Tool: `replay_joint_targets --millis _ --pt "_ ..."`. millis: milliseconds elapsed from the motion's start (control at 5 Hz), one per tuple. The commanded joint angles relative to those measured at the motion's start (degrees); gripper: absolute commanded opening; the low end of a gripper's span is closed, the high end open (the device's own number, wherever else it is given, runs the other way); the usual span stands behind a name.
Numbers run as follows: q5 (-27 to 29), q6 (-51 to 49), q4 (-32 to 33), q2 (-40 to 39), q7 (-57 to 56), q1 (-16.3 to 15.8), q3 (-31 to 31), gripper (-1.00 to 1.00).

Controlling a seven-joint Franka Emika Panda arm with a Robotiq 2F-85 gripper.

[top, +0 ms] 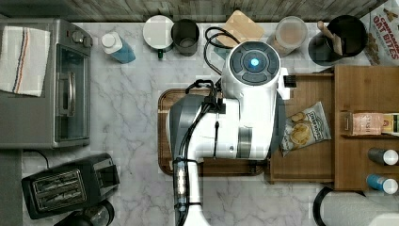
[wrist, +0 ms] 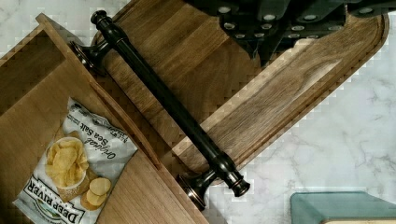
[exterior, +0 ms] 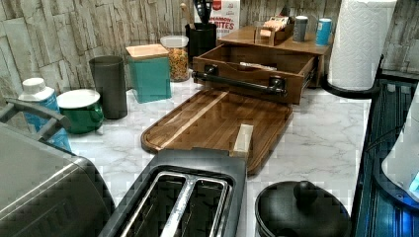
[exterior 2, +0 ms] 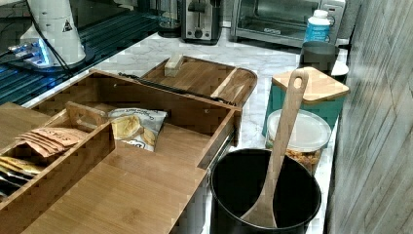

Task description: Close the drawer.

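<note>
The wide, shallow drawer of medium-brown wood stood pulled well out of its cabinet, so the closing had, by my reckoning, not begun: the whole push back in was left to do. In the top view the drawer sat at about three o'clock from the frame's centre, its open end toward nine o'clock, and a grey crinkled bag of sea-salt chips lay inside it on the bare floor. Its thin black bar handle ran across the front face on two flared posts, just above the rim of the darker, rounded-corner wooden tray that lay on the white marbled counter directly before it. In the left view the drawer front appeared at about one o'clock, the tray spreading toward six. My white and grey arm was folded over the tray in the top view, the wrist hanging near the drawer's front edge, reaching in from six o'clock. From my wrist camera I looked down on the handle, with nothing of mine touching it as far as I could see; the dark underside of my claw showed beyond the bar, over the tray. Whether my claw was spread or closed I could not tell, and I saw nothing held in it.
</note>
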State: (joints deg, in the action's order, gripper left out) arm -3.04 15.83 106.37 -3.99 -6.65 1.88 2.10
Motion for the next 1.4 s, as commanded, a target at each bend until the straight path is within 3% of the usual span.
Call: replay_joint_targets --millis 200,600,1000,1400 --pt "2.0 6.7 6.1 1.7 -4.7 -0.4 -0.7 -1.0" --pt "0.7 18.7 16.0 1.3 -22.2 -1.0 -2.1 -1.0" --pt "-6.3 25.3 21.5 -0.8 -29.6 -1.6 -2.1 -1.0" --pt "-8.2 33.5 25.2 -3.8 -33.3 -1.2 -0.7 -1.0"
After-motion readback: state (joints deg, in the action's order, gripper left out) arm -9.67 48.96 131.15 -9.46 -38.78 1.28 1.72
